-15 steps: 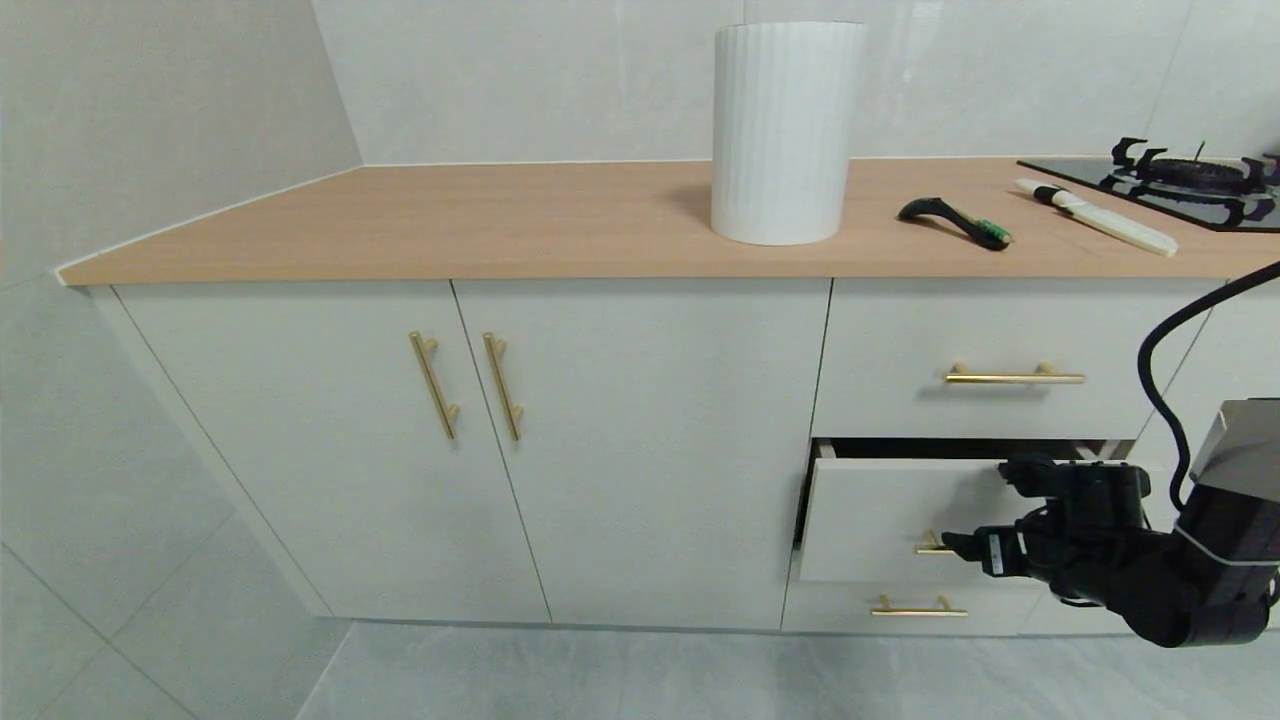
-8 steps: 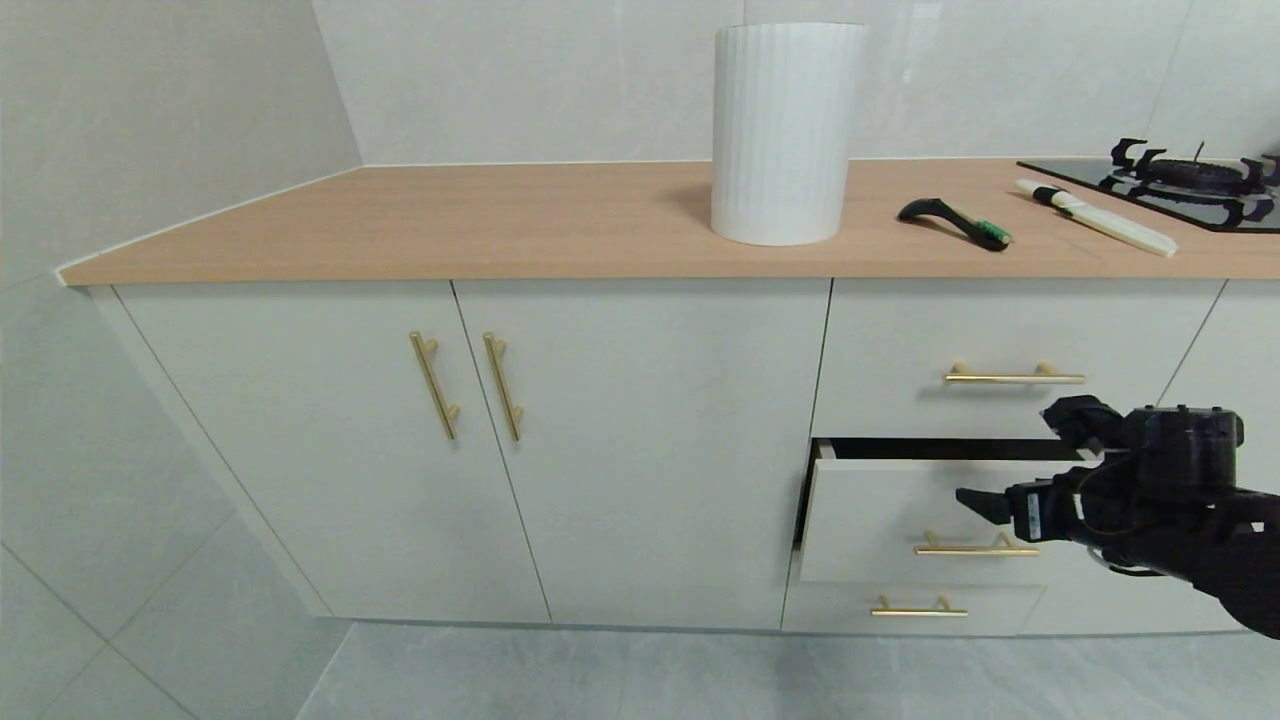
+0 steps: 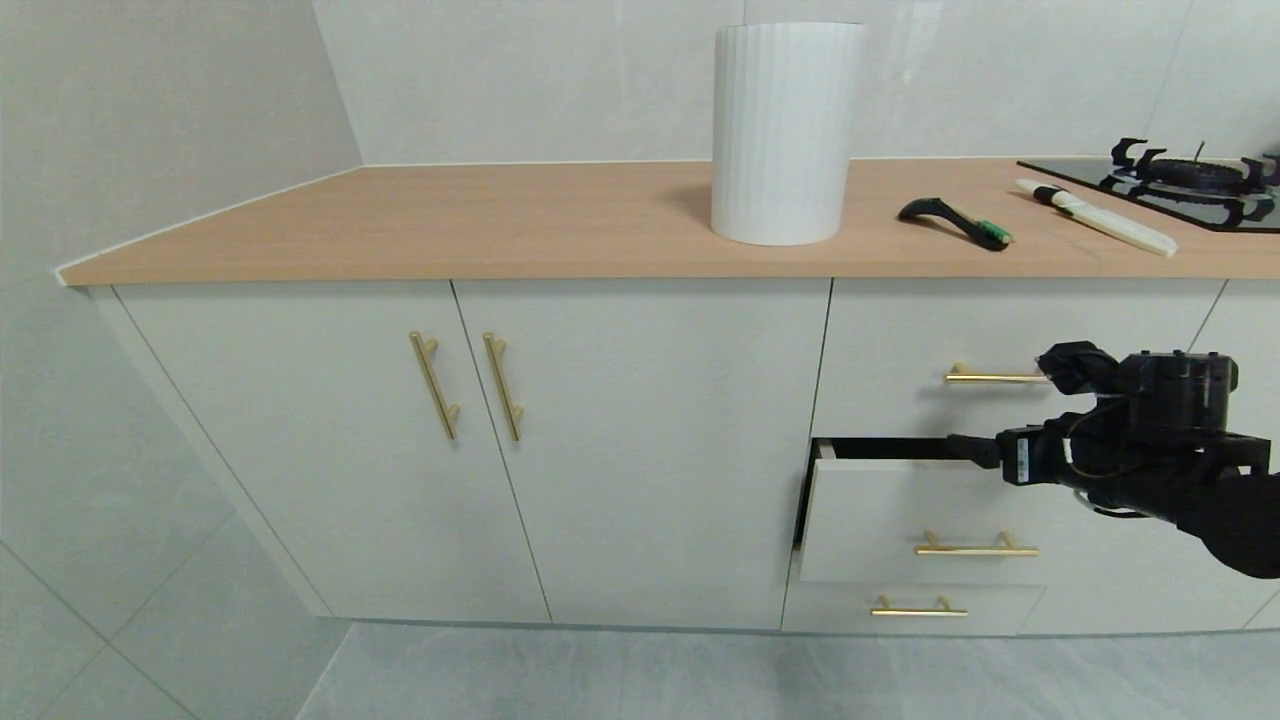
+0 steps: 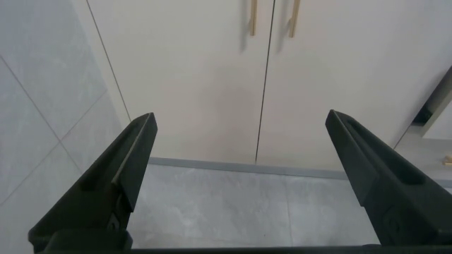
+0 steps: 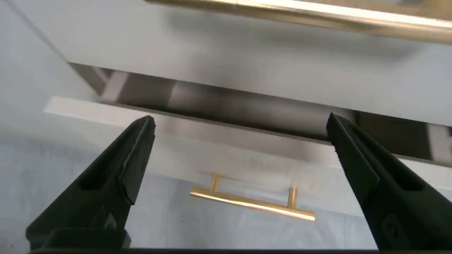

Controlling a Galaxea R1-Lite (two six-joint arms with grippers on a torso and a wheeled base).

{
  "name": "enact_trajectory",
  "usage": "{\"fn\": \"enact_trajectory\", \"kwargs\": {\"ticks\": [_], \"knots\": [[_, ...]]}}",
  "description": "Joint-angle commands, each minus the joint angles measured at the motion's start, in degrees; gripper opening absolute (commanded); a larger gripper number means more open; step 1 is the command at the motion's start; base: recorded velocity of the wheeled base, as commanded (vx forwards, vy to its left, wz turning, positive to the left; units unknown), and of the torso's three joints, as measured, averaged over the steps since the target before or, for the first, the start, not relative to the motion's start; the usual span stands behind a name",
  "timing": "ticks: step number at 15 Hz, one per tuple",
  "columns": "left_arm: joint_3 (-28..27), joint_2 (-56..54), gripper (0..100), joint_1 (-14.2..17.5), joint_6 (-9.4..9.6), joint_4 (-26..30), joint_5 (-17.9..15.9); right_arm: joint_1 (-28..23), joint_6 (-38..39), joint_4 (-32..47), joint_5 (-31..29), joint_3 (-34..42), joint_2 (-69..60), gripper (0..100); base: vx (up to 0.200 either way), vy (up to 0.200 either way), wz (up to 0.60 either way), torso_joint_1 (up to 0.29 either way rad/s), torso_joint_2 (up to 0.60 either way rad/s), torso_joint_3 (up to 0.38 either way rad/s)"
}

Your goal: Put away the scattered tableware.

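**Desk** (image 3: 500, 220): wooden top, running along the tiled wall above white cabinets.

**Canister** (image 3: 781, 135): white, ribbed, standing upright on the desk near its front edge.

**Peeler** (image 3: 955, 221): black with a green end, lying flat on the desk just to the right of the canister and apart from it.

**Knife** (image 3: 1095, 216): white with a black band, lying on the desk between the peeler and the stove (image 3: 1190, 180), near the stove's front corner.

**Top drawer** (image 3: 1000, 330): sitting closed under the desk, its gold handle running level.

**Middle drawer** (image 3: 880, 515): standing partly pulled out, a dark gap showing above its front. What is inside cannot be told.

**Bottom drawer** (image 3: 910, 608): sitting closed just above the floor (image 3: 600, 670).

**Doors** (image 3: 470, 440): two, closed, left of the drawers, each carrying an upright gold handle.

**Right end effector** (image 3: 1000, 400): released, jaws spread wide and grasping nothing. It is hanging in front of the drawers, one finger level with the top drawer's handle and the other level with the gap of the middle drawer, touching neither.

**Left end effector** (image 4: 240, 116): released, jaws spread wide and empty, facing the foot of the doors and the floor.
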Motion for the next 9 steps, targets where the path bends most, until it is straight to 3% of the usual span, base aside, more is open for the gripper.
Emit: {"fn": "enact_trajectory", "kwargs": {"ticks": [1, 9], "knots": [[0.01, 0.07, 100, 0.0, -0.04, -0.02, 0.02, -0.09, 0.05, 0.1, -0.29, -1.99, 4.57, 100, 0.0, 0.0, 0.0, 0.0, 0.0, 0.0], [0.01, 0.07, 100, 0.0, -0.04, -0.02, 0.02, -0.09, 0.41, 0.01, -3.81, -5.86, 11.25, 100, 0.0, 0.0, 0.0, 0.0, 0.0, 0.0]]}}
